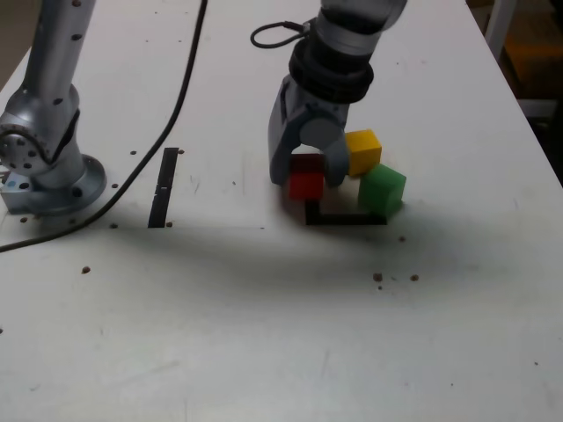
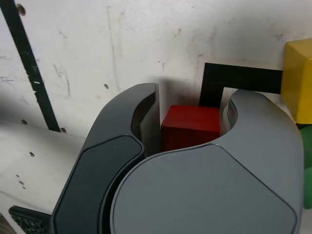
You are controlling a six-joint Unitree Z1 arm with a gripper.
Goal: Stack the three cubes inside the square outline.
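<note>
The red cube [image 1: 306,180] is seen between the two fingertips of the gripper [image 2: 193,119], which are set close to its sides; whether it is gripped cannot be told. It is placed at the edge of the square outline [image 1: 347,220]. The yellow cube [image 1: 362,152] and green cube [image 1: 383,189] are seen beside the gripper, near each other.

One red cube [image 1: 306,185], one yellow [image 1: 363,151], seemingly one green [image 1: 383,189].
</note>
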